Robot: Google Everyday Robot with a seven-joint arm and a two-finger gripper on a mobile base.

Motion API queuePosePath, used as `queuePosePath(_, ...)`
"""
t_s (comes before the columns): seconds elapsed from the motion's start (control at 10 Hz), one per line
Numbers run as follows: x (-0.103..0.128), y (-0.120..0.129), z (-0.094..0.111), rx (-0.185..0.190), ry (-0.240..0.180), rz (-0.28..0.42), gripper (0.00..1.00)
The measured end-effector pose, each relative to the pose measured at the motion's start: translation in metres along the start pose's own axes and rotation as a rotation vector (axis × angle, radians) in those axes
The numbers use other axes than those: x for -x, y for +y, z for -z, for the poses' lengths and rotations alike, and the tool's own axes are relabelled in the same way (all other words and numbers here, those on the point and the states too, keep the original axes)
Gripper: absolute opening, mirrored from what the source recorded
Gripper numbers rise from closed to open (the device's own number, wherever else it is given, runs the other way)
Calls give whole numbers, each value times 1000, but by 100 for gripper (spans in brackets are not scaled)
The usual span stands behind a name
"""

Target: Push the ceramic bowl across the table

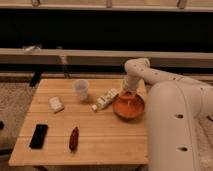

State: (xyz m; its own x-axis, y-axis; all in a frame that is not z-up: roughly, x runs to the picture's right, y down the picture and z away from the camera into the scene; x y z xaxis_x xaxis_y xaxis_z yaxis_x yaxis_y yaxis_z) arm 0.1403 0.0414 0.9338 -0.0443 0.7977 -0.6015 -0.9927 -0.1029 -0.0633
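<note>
The ceramic bowl [129, 106] is seen at the right side of the counter [100, 137], just beside a small white tube [105, 99]. The hand [128, 94] is lowered at the bowl's far rim; its grip cannot be told.

Your gripper [128, 96] sits at the far rim of the ceramic bowl [129, 106], but its fingertips merge with the rim there, so you cannot read how the jaws stand or whether they touch the glaze. The arm's white housing [177, 125] covers the table [105, 142] at its right edge and runs out of frame right and bottom. The label on the small white tube [104, 100] beside the bowl is too small to read, and the table's near left corner is just in view at the bottom.
</note>
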Motion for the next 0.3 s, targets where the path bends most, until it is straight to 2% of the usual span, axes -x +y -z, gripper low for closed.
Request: queuePosePath(0.3,0,0,0,0,1,0,65)
